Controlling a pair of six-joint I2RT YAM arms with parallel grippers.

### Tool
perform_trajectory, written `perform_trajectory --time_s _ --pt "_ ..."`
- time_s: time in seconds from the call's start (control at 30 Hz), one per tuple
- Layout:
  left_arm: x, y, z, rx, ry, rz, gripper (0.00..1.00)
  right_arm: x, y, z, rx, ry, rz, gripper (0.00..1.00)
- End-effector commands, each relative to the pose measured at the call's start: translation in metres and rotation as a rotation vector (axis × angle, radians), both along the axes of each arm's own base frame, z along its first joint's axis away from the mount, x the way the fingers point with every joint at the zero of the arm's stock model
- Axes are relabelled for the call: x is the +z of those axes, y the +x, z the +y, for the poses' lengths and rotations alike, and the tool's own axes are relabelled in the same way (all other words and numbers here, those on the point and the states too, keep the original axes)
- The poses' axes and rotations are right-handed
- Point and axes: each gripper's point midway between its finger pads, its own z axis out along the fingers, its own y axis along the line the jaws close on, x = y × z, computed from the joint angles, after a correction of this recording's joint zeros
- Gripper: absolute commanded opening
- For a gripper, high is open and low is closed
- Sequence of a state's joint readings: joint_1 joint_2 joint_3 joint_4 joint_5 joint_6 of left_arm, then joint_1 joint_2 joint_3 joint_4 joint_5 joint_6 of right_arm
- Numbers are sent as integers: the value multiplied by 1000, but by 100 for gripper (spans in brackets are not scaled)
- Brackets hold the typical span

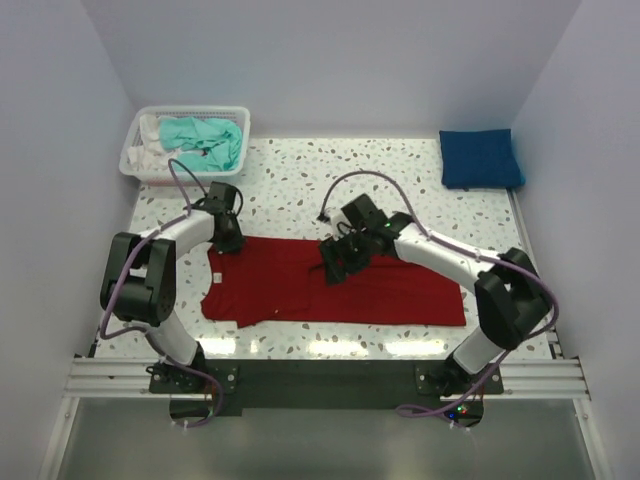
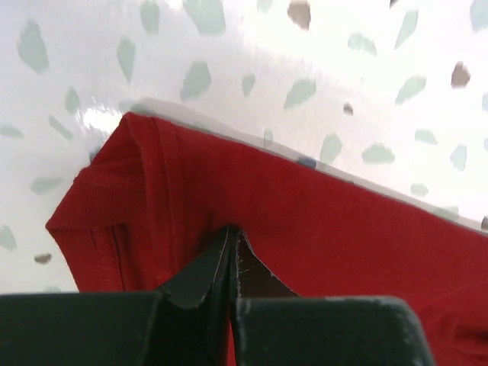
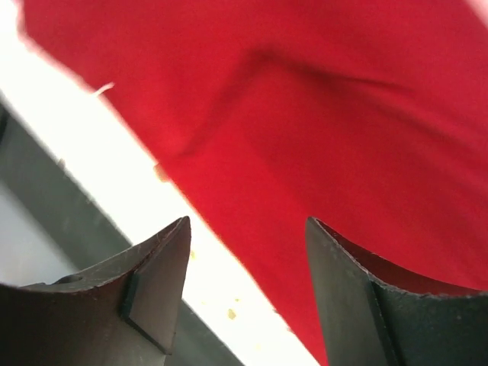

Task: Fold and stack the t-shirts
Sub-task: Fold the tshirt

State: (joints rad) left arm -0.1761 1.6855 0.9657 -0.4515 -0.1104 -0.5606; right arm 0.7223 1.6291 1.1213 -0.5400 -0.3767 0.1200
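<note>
Three t-shirts: red t-shirt (image 1: 380,290) flat at table (image 1: 290,180) centre; left pincer (image 1: 228,240) clamped on its 9 o'clock end, likely to lift fold; right pincer (image 1: 335,265) wide, empty, above middle; blue t-shirt (image 1: 480,158) folded, 1 o'clock; teal t-shirt (image 1: 205,140) in basket (image 1: 135,165), 11 o'clock.

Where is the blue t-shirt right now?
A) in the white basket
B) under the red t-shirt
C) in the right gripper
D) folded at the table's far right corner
D: the blue t-shirt lies folded at the far right corner, apart from the red t-shirt.
</note>
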Motion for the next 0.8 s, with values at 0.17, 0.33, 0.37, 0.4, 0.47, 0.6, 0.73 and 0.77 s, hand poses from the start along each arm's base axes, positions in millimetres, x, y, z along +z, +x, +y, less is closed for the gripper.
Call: perform_trajectory --time_s 0.17,0.33,0.37,0.4,0.47,0.6,0.73,0.77 --pt "35 37 26 -15 108 -106 35 23 88 -160 -730 -216 -200 70" --pt "83 49 -6 -151 90 -285 68 13 90 -228 -977 -289 -180 74" --pt "90 52 -25 -231 96 -327 72 12 91 -235 -1015 -290 -171 74" --pt "99 53 -38 -277 96 -363 77 10 91 -247 -1059 -298 -162 74" --pt "112 55 -78 -425 91 -443 79 6 88 -256 -1103 -290 -135 75" --pt "120 44 -164 -735 -104 -526 85 14 88 -262 -1151 -235 -139 75" --pt "114 23 -228 -972 -213 -548 88 24 87 -257 -1144 -187 -150 80" --pt "115 21 -238 -1007 -228 -556 88 25 87 -257 -1145 -181 -155 82"
